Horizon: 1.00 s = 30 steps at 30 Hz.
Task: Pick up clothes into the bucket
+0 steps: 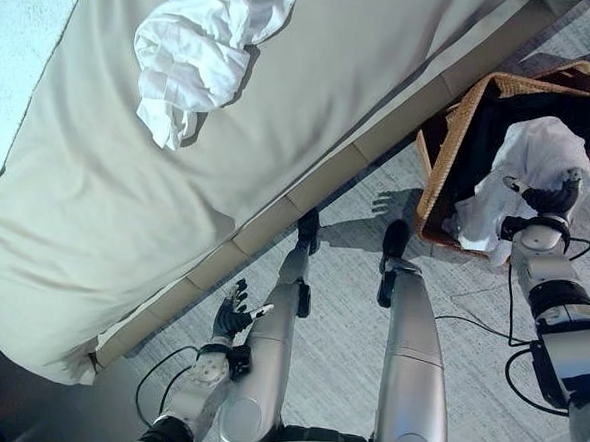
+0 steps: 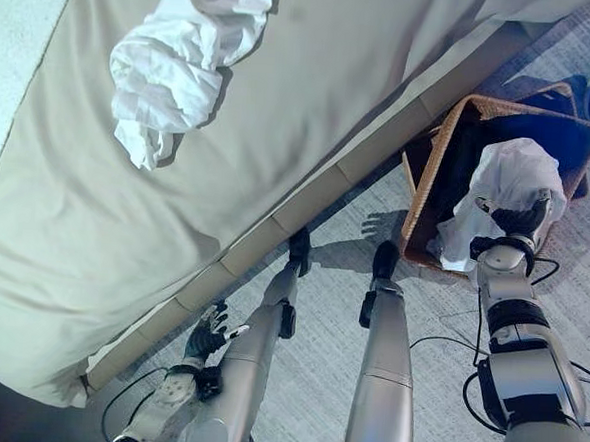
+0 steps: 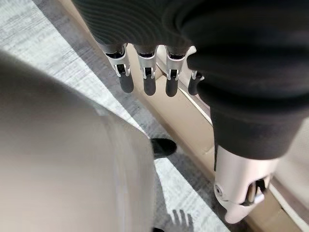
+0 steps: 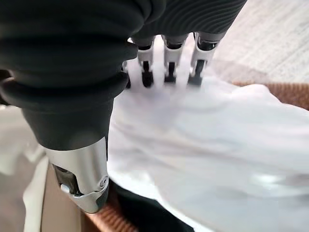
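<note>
From my left eye I see a crumpled white garment (image 1: pixel 207 50) lying on the beige bed (image 1: pixel 95 219), far to the left. To the right, on the floor beside the bed, stands the wicker basket (image 1: pixel 441 155), with a second white garment (image 1: pixel 523 175) draped over its near rim. My right hand (image 1: pixel 555 198) rests on that cloth. My left hand (image 1: pixel 234 315) hangs low near the bed's edge, well apart from both garments.

My right eye shows the same layout, the basket's dark inside visible behind the white cloth.

In my left wrist view, my fingers (image 3: pixel 147 79) point straight out, relaxed and holding nothing, above the grey carpet (image 3: pixel 58 63) beside the bed frame.

In my right wrist view, my fingers (image 4: pixel 168 67) reach straight onto the white garment, fingertips touching it, the thumb apart; nothing is curled round the cloth
</note>
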Available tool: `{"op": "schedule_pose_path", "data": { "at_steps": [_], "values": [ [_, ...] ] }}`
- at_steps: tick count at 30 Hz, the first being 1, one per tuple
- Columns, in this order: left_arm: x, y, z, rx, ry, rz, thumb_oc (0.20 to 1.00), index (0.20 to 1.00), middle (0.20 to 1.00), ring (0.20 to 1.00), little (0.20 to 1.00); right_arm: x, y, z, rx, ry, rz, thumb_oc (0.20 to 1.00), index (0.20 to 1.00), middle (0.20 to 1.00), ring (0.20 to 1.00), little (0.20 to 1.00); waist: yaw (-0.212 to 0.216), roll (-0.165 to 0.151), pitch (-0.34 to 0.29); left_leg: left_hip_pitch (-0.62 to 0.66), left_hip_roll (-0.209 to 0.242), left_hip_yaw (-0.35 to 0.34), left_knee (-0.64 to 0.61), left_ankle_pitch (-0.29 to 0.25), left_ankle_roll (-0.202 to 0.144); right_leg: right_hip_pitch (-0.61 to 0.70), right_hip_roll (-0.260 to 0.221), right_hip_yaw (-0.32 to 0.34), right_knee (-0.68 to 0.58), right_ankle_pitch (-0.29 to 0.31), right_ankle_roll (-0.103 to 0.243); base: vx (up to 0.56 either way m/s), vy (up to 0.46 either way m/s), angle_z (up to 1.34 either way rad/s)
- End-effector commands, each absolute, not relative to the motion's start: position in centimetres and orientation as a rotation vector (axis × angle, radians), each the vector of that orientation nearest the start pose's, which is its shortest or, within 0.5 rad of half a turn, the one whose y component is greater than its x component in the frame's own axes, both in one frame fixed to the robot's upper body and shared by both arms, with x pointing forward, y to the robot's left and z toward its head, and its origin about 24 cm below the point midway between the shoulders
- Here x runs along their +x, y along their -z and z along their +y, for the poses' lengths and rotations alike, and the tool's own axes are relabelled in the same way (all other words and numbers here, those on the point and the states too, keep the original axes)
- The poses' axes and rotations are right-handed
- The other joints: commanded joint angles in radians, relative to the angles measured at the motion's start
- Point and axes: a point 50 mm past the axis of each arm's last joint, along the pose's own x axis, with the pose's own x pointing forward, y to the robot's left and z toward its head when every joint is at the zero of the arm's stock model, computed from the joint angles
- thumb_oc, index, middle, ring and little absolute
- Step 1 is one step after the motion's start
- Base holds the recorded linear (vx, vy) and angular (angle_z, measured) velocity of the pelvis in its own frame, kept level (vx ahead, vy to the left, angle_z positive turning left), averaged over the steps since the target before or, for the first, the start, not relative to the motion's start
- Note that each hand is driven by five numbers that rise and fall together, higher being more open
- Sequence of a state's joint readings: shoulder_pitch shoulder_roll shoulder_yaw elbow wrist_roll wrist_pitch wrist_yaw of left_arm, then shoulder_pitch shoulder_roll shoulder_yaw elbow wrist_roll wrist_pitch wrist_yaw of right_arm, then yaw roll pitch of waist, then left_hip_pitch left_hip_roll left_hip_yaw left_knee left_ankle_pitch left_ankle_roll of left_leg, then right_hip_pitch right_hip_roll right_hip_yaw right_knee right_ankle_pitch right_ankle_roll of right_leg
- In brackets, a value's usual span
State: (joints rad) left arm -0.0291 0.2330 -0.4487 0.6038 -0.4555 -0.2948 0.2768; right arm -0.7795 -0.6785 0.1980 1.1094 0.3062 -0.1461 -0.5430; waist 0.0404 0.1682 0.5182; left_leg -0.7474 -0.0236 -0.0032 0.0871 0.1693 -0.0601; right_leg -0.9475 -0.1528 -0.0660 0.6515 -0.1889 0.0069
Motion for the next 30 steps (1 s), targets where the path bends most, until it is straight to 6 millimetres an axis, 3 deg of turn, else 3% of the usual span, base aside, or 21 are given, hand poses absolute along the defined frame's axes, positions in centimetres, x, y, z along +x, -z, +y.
{"op": "schedule_pose_path", "data": {
  "at_steps": [1,7,10,13,16,17,18,19,21,22,23,25,27,30],
  "values": [
    [21.2,6.8,13.4,-0.159,-0.121,0.385,1.000,1.000,1.000,1.000,1.000,32.9,-11.7,-36.3,-0.457,0.878,0.052,1.000,1.000,1.000,1.000,1.000,-0.018,0.036,0.002,0.037,-0.027,0.024,0.138,-0.170,0.016,0.059,0.013,0.010,-0.175,0.117,0.077,0.00,-0.008,0.06],
    [22.2,4.7,14.9,-0.194,-0.256,0.269,1.000,1.000,1.000,1.000,1.000,31.8,-6.8,-33.5,-0.372,0.840,0.122,1.000,1.000,1.000,1.000,1.000,-0.025,0.021,0.002,0.018,-0.032,0.020,0.175,-0.187,0.023,0.062,0.006,0.005,-0.179,0.121,0.080,0.00,-0.003,0.06],
    [22.6,1.7,17.5,-0.180,-0.388,0.106,1.000,1.000,1.000,1.000,1.000,31.0,-5.1,-32.2,-0.307,0.851,0.119,1.000,1.000,1.000,1.000,1.000,-0.026,0.017,0.002,0.006,-0.034,0.020,0.197,-0.198,0.026,0.063,0.002,0.006,-0.182,0.125,0.082,-0.01,0.022,0.07],
    [22.5,-1.7,21.8,-0.283,-0.609,-0.085,1.000,1.000,1.000,1.000,1.000,29.6,-2.7,-30.0,-0.226,0.774,0.130,1.000,1.000,1.000,1.000,1.000,-0.025,0.005,0.002,0.000,-0.035,0.022,0.209,-0.206,0.029,0.068,0.000,0.004,-0.192,0.132,0.085,-0.01,0.016,0.02],
    [22.2,-5.0,25.3,-0.212,-0.767,-0.259,1.000,1.000,1.000,1.000,1.000,27.8,-0.3,-28.2,-0.196,0.710,0.161,1.000,1.000,1.000,1.000,1.000,-0.031,-0.008,0.002,-0.006,-0.036,0.022,0.220,-0.213,0.032,0.071,-0.001,0.005,-0.196,0.133,0.087,0.00,0.013,0.00],
    [22.0,-6.2,26.7,-0.160,-0.834,-0.318,1.000,1.000,1.000,1.000,1.000,27.3,0.0,-27.6,-0.220,0.683,0.159,1.000,1.000,1.000,1.000,1.000,-0.032,-0.013,0.002,-0.005,-0.035,0.023,0.221,-0.216,0.032,0.074,0.000,0.005,-0.199,0.135,0.088,0.00,0.000,0.00],
    [21.9,-6.2,26.7,-0.156,-0.838,-0.319,1.000,1.000,1.000,1.000,1.000,27.3,0.1,-27.4,-0.220,0.681,0.160,1.000,1.000,1.000,1.000,1.000,-0.033,-0.016,0.002,-0.004,-0.035,0.023,0.221,-0.216,0.032,0.075,0.000,0.005,-0.200,0.135,0.088,0.01,0.044,0.01],
    [21.7,-8.5,28.4,-0.079,-0.916,-0.428,1.000,1.000,1.000,1.000,1.000,26.6,0.4,-27.0,-0.282,0.644,0.149,1.000,1.000,1.000,1.000,1.000,-0.040,-0.027,0.002,-0.004,-0.033,0.026,0.226,-0.222,0.033,0.082,0.002,0.007,-0.210,0.141,0.090,0.00,0.000,0.00],
    [21.7,-9.5,29.1,-0.034,-0.939,-0.473,1.000,1.000,1.000,1.000,1.000,26.4,0.6,-26.7,-0.321,0.614,0.151,1.000,1.000,1.000,1.000,1.000,-0.043,-0.034,0.002,-0.004,-0.031,0.029,0.231,-0.226,0.034,0.085,0.003,0.010,-0.216,0.144,0.092,0.01,0.039,-0.04],
    [22.0,-10.5,29.7,0.013,-0.959,-0.509,1.000,1.000,1.000,1.000,1.000,26.2,0.7,-26.5,-0.353,0.590,0.148,1.000,1.000,1.000,1.000,1.000,-0.047,-0.041,0.002,-0.001,-0.029,0.032,0.233,-0.229,0.034,0.089,0.004,0.010,-0.218,0.146,0.093,0.01,0.081,-0.09],
    [22.7,-13.2,30.8,0.112,-0.976,-0.608,1.000,1.000,1.000,1.000,1.000,25.9,0.9,-26.1,-0.400,0.529,0.143,1.000,1.000,1.000,1.000,1.000,-0.060,-0.053,0.002,0.005,-0.026,0.038,0.243,-0.239,0.036,0.099,0.006,0.016,-0.223,0.150,0.097,0.01,0.089,-0.11],
    [23.2,-16.2,32.2,0.207,-0.997,-0.704,1.000,1.000,1.000,1.000,1.000,25.5,1.3,-25.5,-0.438,0.450,0.147,1.000,1.000,1.000,1.000,1.000,-0.071,-0.068,0.002,0.009,-0.023,0.046,0.262,-0.251,0.038,0.107,0.010,0.026,-0.225,0.150,0.099,0.01,0.082,-0.14],
    [23.8,-17.5,32.9,0.230,-1.010,-0.734,1.000,1.000,1.000,1.000,1.000,25.4,1.6,-25.1,-0.462,0.400,0.153,1.000,1.000,1.000,1.000,1.000,-0.080,-0.078,0.002,0.011,-0.021,0.051,0.272,-0.259,0.040,0.111,0.012,0.034,-0.224,0.150,0.101,0.00,0.053,-0.18],
    [25.7,-21.7,34.6,0.363,-1.022,-0.791,1.000,1.000,1.000,1.000,1.000,25.6,1.7,-23.6,-0.490,0.282,0.142,1.000,1.000,1.000,1.000,1.000,-0.116,-0.112,0.002,0.009,-0.013,0.075,0.319,-0.286,0.046,0.112,0.024,0.055,-0.220,0.156,0.106,0.01,0.080,-0.21]
  ]
}}
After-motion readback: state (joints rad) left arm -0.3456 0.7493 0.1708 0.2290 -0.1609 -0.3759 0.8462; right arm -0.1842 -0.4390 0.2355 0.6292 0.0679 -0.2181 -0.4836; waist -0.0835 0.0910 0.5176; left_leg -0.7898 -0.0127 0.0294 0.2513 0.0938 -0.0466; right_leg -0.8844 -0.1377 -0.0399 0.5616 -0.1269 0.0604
